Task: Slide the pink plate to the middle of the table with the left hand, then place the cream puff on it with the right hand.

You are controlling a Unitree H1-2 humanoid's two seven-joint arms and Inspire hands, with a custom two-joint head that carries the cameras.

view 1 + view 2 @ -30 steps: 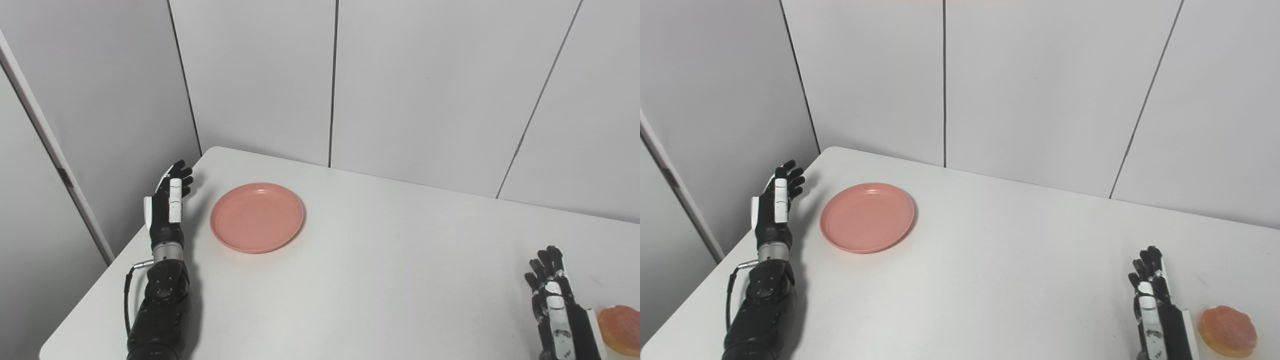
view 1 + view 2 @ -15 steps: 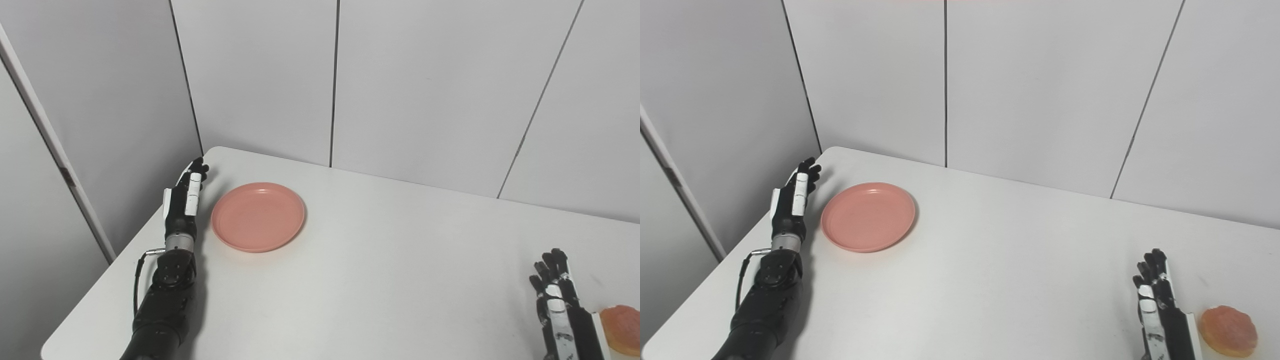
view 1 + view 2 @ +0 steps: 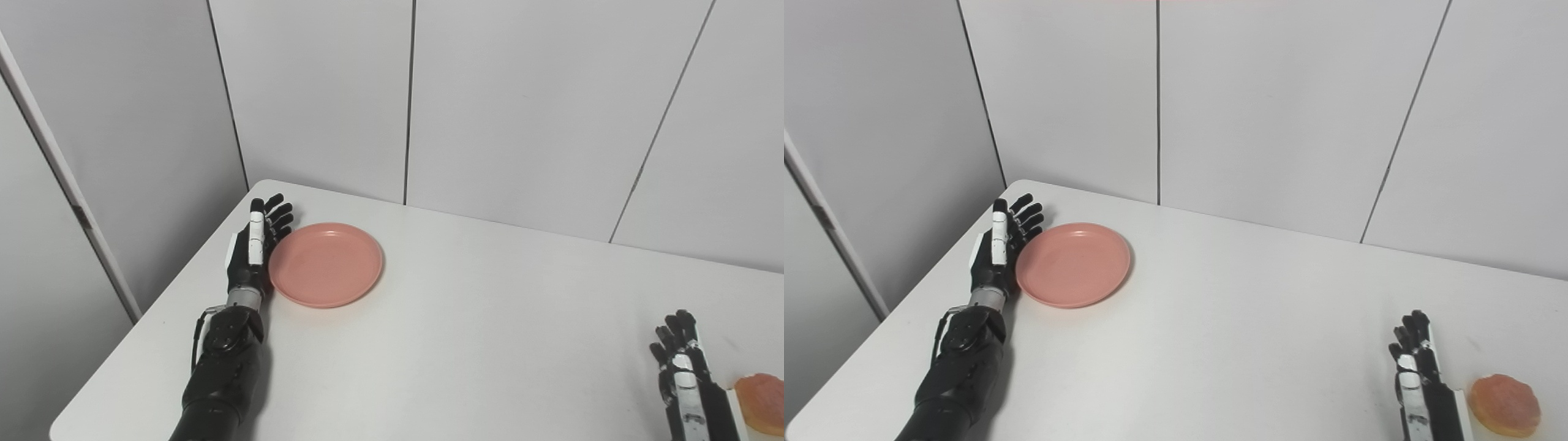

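White table (image 3: 1213,343) fills the view, backed by grey wall panels (image 3: 1274,110).

1. Nearest, the right hand (image 3: 1421,380) rests on the table, fingers extended and slightly apart, holding nothing. The cream puff (image 3: 1503,405) lies just beside it on its outer side, positioned for a later pick.
2. Farther off, the left hand (image 3: 254,251) stands on edge, fingers straight and spread, palm against the pink plate (image 3: 326,264) rim. This posture suits pushing, not gripping. The plate sits on the hand's inner side, well short of the table middle.
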